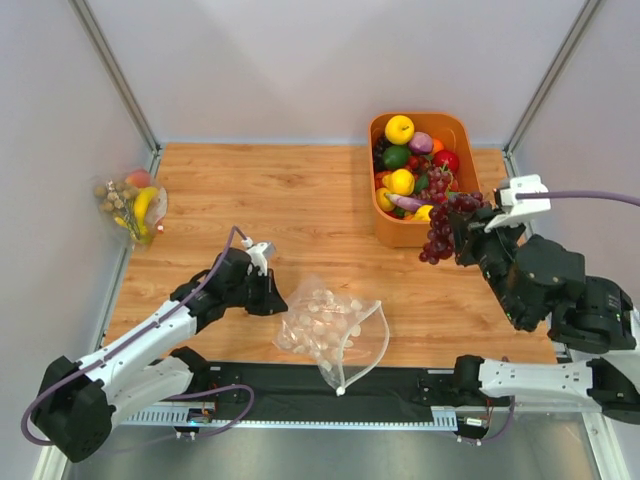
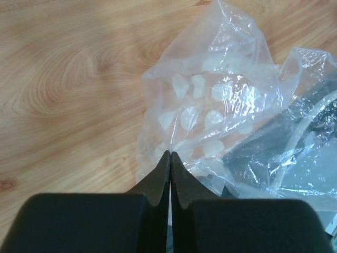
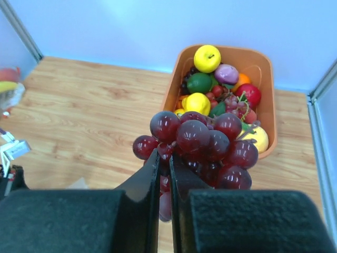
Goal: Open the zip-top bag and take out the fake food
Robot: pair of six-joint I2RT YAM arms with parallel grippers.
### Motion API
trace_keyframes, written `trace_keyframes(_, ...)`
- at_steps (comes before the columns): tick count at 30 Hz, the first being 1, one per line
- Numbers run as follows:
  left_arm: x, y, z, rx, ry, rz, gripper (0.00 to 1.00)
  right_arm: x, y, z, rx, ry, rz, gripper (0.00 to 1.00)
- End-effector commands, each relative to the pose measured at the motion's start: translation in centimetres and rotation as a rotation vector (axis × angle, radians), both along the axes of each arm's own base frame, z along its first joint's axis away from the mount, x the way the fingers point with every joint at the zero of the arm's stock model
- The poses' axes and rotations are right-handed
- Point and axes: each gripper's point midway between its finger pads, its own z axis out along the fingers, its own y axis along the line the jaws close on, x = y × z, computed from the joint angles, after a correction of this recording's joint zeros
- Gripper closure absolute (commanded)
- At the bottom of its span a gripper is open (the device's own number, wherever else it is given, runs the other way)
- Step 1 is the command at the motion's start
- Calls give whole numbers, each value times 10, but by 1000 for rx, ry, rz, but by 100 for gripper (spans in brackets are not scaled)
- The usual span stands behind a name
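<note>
The zip-top bag [image 1: 325, 325] lies crumpled on the wooden table near the front edge, clear with pale round spots, and no fruit shows inside it. Its open zip strip [image 1: 368, 345] loops toward the black front strip. My left gripper [image 1: 277, 302] is shut on the bag's left edge; in the left wrist view its tips [image 2: 170, 154] pinch the film of the bag [image 2: 221, 100]. My right gripper [image 1: 457, 237] hangs above the table by the orange bin, shut on a bunch of dark purple grapes [image 1: 437, 242]. The right wrist view shows the grapes [image 3: 208, 139] bulging over the fingertips [image 3: 164, 156].
An orange bin [image 1: 467, 135] at the back right holds several plastic fruits; its rim [image 3: 267, 74] lies just beyond the grapes. Another clear bag [image 1: 130, 203] with banana, peach and nuts leans at the left wall. A black strip [image 1: 300, 385] runs along the table's front edge.
</note>
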Motion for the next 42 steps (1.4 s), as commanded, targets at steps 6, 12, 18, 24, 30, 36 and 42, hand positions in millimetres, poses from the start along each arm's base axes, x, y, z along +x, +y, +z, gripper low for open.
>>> trace_keyframes(6,2,5,27,18,-62,-27,100,82,27,-6,-105,110,4,100)
trace_keyframes(12,5,7,42,32,-91,-51,100,154,10,-9,-61,157,-61,100)
trace_keyframes(18,17,12,52,85,-112,-64,100,215,-18,-2,-11,160,-115,100)
trace_keyframes(24,39,16,58,90,-120,-46,100,271,-36,-31,-17,237,-139,100)
trace_keyframes(30,67,24,71,103,-125,-33,100,326,-49,-85,-42,328,-193,100)
trace_keyframes(36,80,31,68,51,-92,-19,100,358,-54,-123,-48,392,-219,100)
trace_keyframes(42,90,41,68,24,-84,27,100,376,-70,-176,-72,489,-323,100)
